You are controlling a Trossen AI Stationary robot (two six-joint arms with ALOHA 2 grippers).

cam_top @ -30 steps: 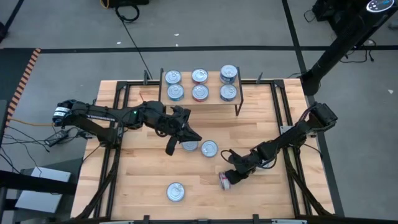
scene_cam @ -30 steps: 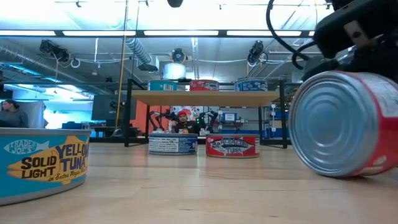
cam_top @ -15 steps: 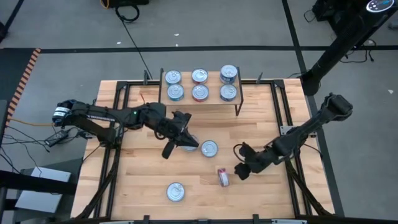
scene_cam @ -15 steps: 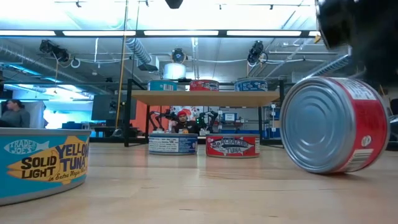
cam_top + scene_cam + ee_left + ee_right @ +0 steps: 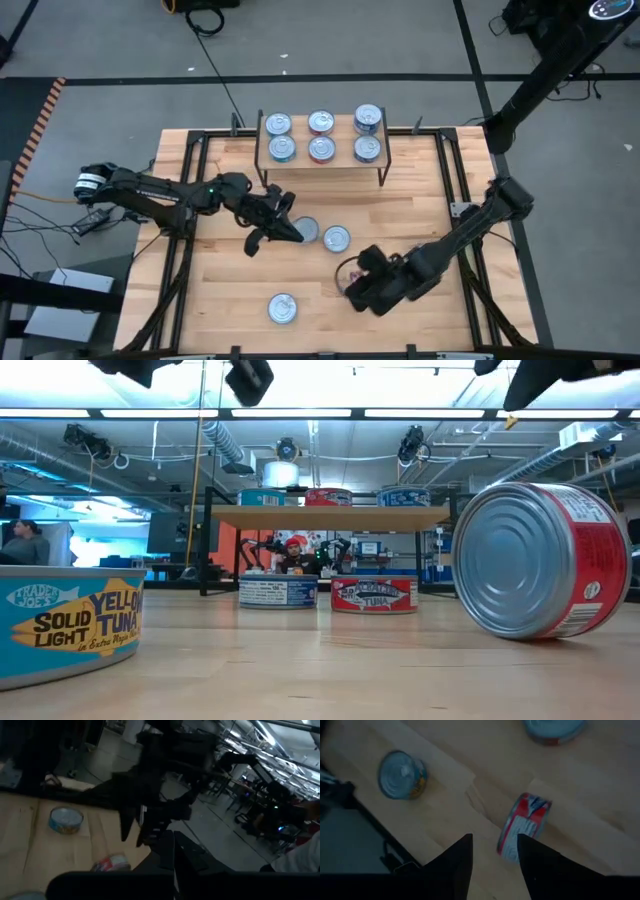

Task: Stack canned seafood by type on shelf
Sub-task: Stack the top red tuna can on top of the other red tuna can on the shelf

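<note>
The shelf [image 5: 345,135] stands at the table's far edge with six tins on its plank. Two tins [image 5: 305,230] [image 5: 336,239] rest flat mid-table. A blue yellowfin tin [image 5: 282,308] sits near the near edge. A red tin [image 5: 522,827] [image 5: 540,560] lies on its side, resting on its label wall. My right gripper [image 5: 495,855] [image 5: 354,290] hovers open above this red tin, its fingers just short of it. My left gripper [image 5: 270,235] is shut, left of the mid-table tins and raised off the table.
Black frame rails [image 5: 190,200] run along the table's left and right sides. Bare wood lies between the shelf and the mid-table tins. In the low view two tins [image 5: 278,592] [image 5: 373,595] show below the shelf plank [image 5: 330,516]. A person [image 5: 20,545] sits far behind.
My right gripper left the red tin, drew off toward the table's right, then came back toward the near-left and now hangs over it. The red tin, tipped against the gripper before, now lies free on its side. My left gripper moved left, away from the mid-table tins.
</note>
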